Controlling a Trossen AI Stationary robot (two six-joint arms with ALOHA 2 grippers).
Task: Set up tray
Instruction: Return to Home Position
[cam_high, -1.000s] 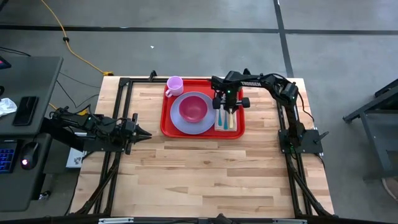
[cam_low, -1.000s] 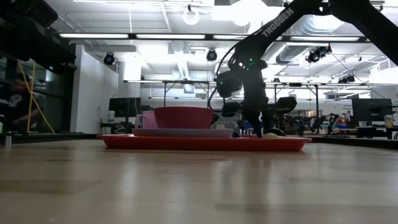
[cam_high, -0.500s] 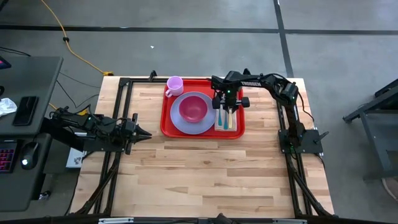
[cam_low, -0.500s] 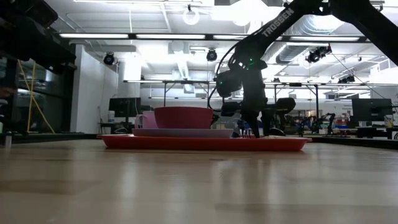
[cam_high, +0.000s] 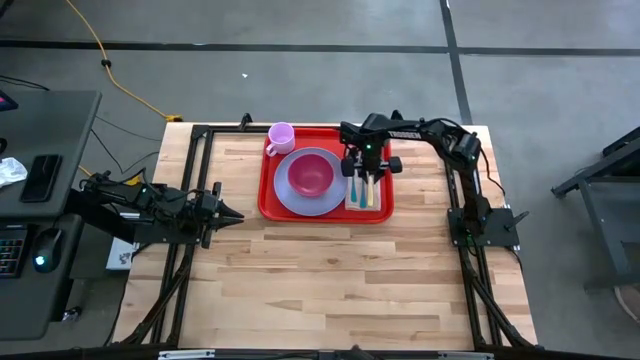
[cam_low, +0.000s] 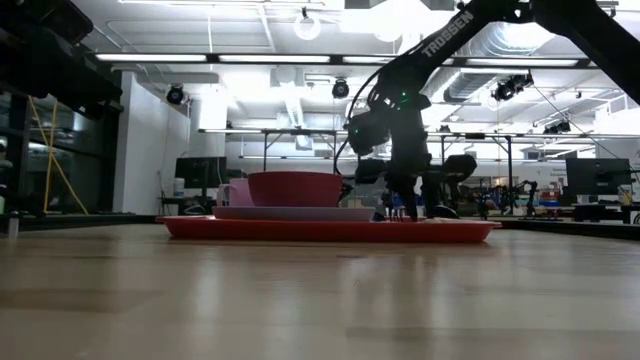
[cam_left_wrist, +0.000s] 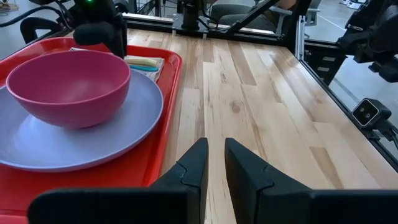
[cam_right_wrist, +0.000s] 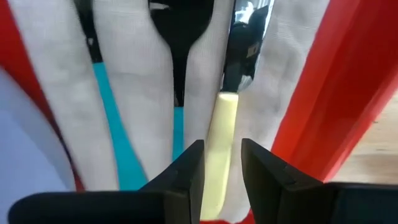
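Observation:
The red tray (cam_high: 268, 200) lies at the table's far middle. On it are a lavender plate (cam_high: 290, 203) with a pink bowl (cam_high: 311, 175), a lavender cup (cam_high: 281, 135) and a white napkin (cam_high: 381, 200) on its right part. On the napkin lie two teal-handled utensils (cam_right_wrist: 112, 118) and a yellow-handled knife (cam_right_wrist: 224, 118). My right gripper (cam_right_wrist: 222, 165) points down over the napkin, open, one finger on each side of the knife's handle. My left gripper (cam_left_wrist: 214, 155) waits at the table's left edge, a narrow gap between its fingers and nothing in it.
Bare wooden tabletop (cam_high: 340, 280) stretches from the tray to the near edge. Black frame rails (cam_high: 190, 180) run along the table's left and right sides. A desk with a keyboard and mouse (cam_high: 40, 250) stands left of the table.
In the low view the pale yellow end that stuck up above the tray's rim just right of my right gripper has sunk out of sight. Neither arm has shifted.

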